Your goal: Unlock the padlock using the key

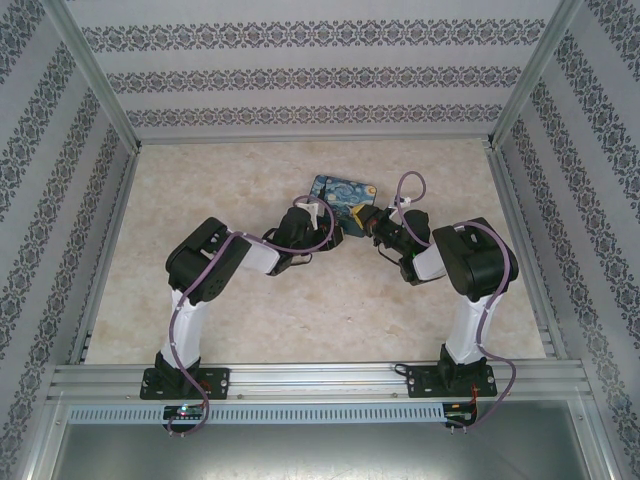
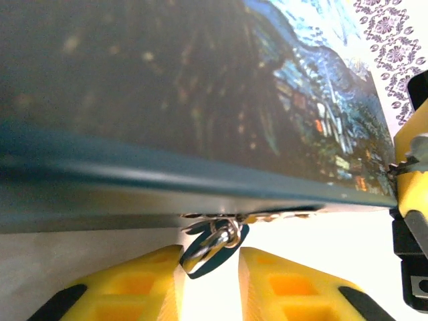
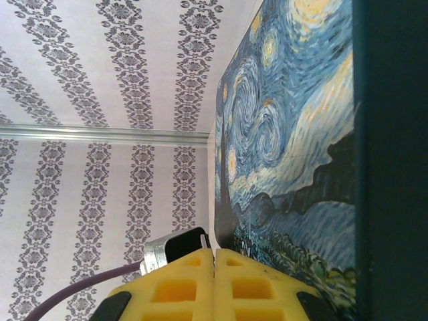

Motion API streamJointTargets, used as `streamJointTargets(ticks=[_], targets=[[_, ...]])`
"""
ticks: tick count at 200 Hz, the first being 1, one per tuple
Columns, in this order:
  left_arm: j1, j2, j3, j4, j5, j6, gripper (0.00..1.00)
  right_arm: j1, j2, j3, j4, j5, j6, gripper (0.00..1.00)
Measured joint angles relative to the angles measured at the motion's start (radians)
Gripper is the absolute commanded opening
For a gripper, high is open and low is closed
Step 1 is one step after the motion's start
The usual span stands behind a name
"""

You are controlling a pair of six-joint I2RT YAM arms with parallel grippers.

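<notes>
A flat box printed with a starry night painting (image 1: 343, 193) lies on the table between both arms. From its lower edge (image 2: 200, 200) hangs a small shiny padlock (image 2: 215, 242) backed by a dark blue oval. My left gripper (image 2: 210, 257) has its yellow fingertips still partly open around the padlock. My right gripper (image 3: 214, 253) is shut at the box's corner, fingers pressed together. In the left wrist view a thin jagged metal blade, the key (image 2: 399, 166), sticks out from the right gripper's fingers (image 2: 409, 144) against the box edge.
Patterned walls (image 1: 320, 70) and metal frame posts (image 1: 95, 90) enclose the beige table (image 1: 200, 180). The two wrists crowd close together at the box's near side, with purple cables (image 1: 410, 185) looping above them.
</notes>
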Motion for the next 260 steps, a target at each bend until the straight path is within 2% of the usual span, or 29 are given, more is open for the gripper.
streamJointTargets(ticks=[14, 119, 143, 181, 228, 244, 260], targets=[[-0.001, 0.001, 0.006, 0.005, 0.002, -0.009, 0.42, 0.000, 0.000, 0.000, 0.001, 0.000, 0.000, 0.00], [-0.018, 0.039, 0.022, 0.096, -0.019, -0.071, 0.49, 0.000, 0.025, -0.005, 0.055, 0.000, 0.014, 0.00], [-0.025, 0.045, 0.022, 0.114, -0.046, -0.090, 0.47, 0.000, 0.032, -0.009, 0.074, 0.002, 0.023, 0.00], [-0.034, 0.055, 0.009, 0.148, -0.100, -0.134, 0.35, 0.000, 0.040, -0.014, 0.096, 0.004, 0.029, 0.00], [-0.039, 0.061, -0.016, 0.222, -0.116, -0.178, 0.48, 0.000, 0.049, -0.015, 0.116, 0.005, 0.035, 0.00], [-0.041, 0.063, -0.025, 0.249, -0.117, -0.190, 0.48, 0.000, 0.051, -0.015, 0.121, 0.005, 0.036, 0.00], [-0.042, 0.068, -0.031, 0.272, -0.117, -0.207, 0.42, 0.000, 0.056, -0.015, 0.130, 0.005, 0.037, 0.00]])
